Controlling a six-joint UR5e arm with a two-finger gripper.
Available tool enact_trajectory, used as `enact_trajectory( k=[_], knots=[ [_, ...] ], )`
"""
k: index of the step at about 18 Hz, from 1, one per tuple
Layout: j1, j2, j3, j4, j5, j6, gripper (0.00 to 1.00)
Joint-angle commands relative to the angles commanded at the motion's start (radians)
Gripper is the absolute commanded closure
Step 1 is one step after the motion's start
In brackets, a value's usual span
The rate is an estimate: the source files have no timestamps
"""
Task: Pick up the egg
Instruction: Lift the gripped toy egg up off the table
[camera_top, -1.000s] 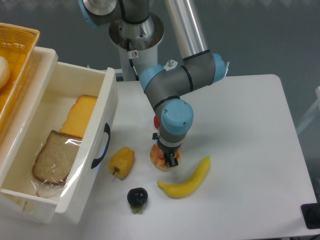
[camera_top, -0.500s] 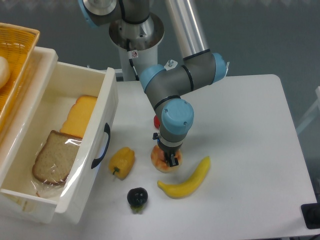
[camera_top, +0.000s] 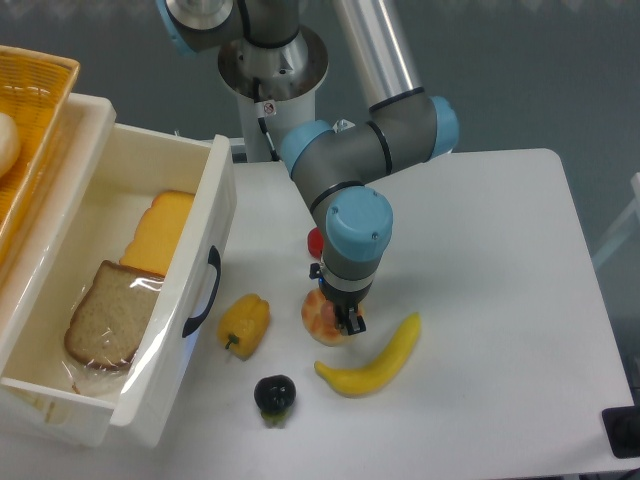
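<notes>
The white table (camera_top: 500, 300) fills the right and lower parts of the frame. At the left edge a white open drawer (camera_top: 215, 230) is seen, holding a slice of bread (camera_top: 105, 315) in clear wrap and, above it, a yellow-orange slab of cheese (camera_top: 160, 235). A woven orange basket (camera_top: 35, 120) sits in the upper left corner, partly cut off. The grey and blue arm (camera_top: 350, 160) comes down from the top centre and bends toward the middle of the frame, where the gripper (camera_top: 345, 320) points down at the table.

A yellow banana (camera_top: 375, 360) lies lower right of the gripper, apart from it. A yellow pepper (camera_top: 245, 322) rests at lower centre-left, just beside the drawer front. The egg (camera_top: 320, 318) — peach-orange, round — lies at the centre of the frame between pepper and banana, directly under the gripper, its right side covered by the dark fingers (camera_top: 350, 322); whether the fingers are closed on it or merely around it cannot be told from this view. A small dark round piece (camera_top: 274, 395) sits below the pepper, near the bottom edge. A red disc (camera_top: 314, 241) is partly hidden behind the wrist, just above the egg
</notes>
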Motion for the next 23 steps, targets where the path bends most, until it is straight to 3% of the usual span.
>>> enact_trajectory(
  k=[4, 10, 14, 23],
  knots=[
    [0.003, 0.006, 0.046, -0.003, -0.098, -0.135, 0.83],
    [0.009, 0.009, 0.100, -0.005, -0.114, -0.168, 0.84],
    [0.026, 0.020, 0.111, -0.002, -0.156, -0.250, 0.84],
    [0.034, 0.020, 0.118, -0.002, -0.166, -0.243, 0.84]
  ],
)
